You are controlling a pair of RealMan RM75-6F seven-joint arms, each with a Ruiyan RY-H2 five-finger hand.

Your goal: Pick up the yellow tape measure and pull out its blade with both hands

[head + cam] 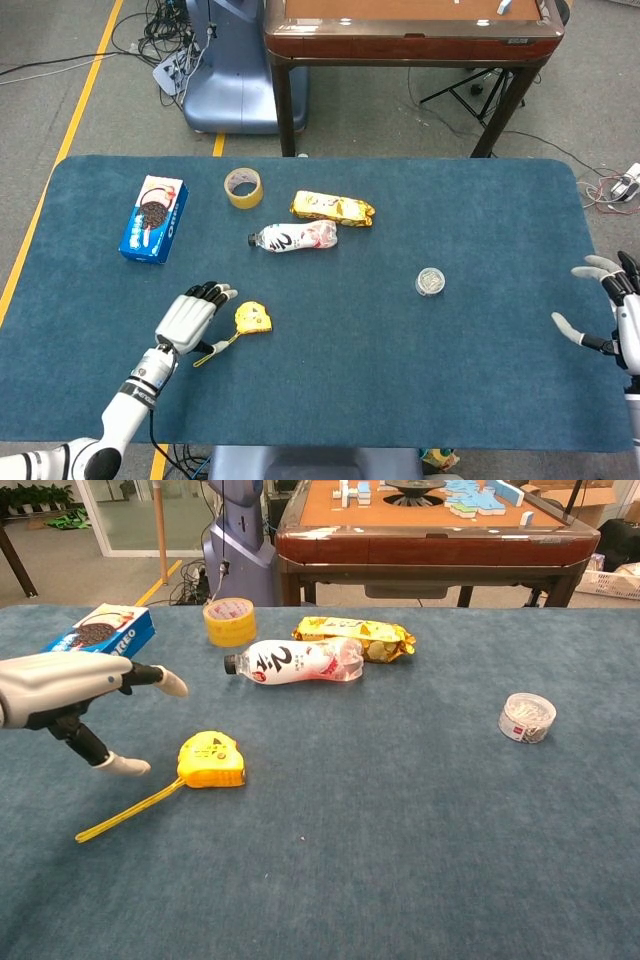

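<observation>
The yellow tape measure (253, 317) (212, 759) lies on the blue table, with its thin yellow wrist strap stretched out toward the front left. My left hand (190, 318) (66, 695) hovers just left of the case with its fingers spread, holding nothing; its thumb hangs above the strap. At the table's far right edge my right hand (612, 320) stays open and apart from everything; the chest view does not show it.
Behind the tape measure lie a plastic bottle (293, 237) (292, 661), a yellow snack packet (332, 208) (352, 635), a roll of tape (243, 187) (229, 620) and a blue Oreo box (154, 217) (103, 630). A small round clear tub (430, 281) (526, 717) sits right of centre.
</observation>
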